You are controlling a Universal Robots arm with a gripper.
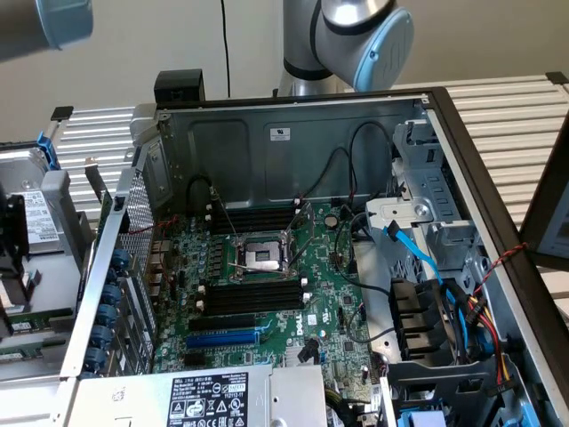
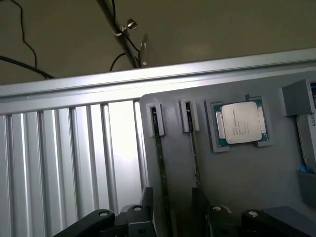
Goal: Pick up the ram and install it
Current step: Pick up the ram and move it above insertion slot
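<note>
Two ram sticks stand on edge in a grey holder tray (image 2: 247,177). The nearer ram (image 2: 161,163) is a long thin dark board that runs down between my fingers. The second ram (image 2: 193,148) runs beside it and ends at the other fingertip (image 2: 199,197). My gripper (image 2: 173,205) is open, and its black fingers hang just over the tray with the nearer stick close to one finger (image 2: 147,200). Nothing is gripped. In the exterior view the motherboard (image 1: 267,294) lies in the open computer case with bare black memory slots (image 1: 253,298) beside the processor socket (image 1: 258,256).
A processor chip (image 2: 242,123) sits in a pocket of the tray beside the sticks. The tray rests on a ribbed metal table (image 2: 59,163). Inside the case are a blue expansion slot (image 1: 222,338), loose cables (image 1: 427,267) and a drive cage (image 1: 427,169). Arm joints (image 1: 364,31) rise behind the case.
</note>
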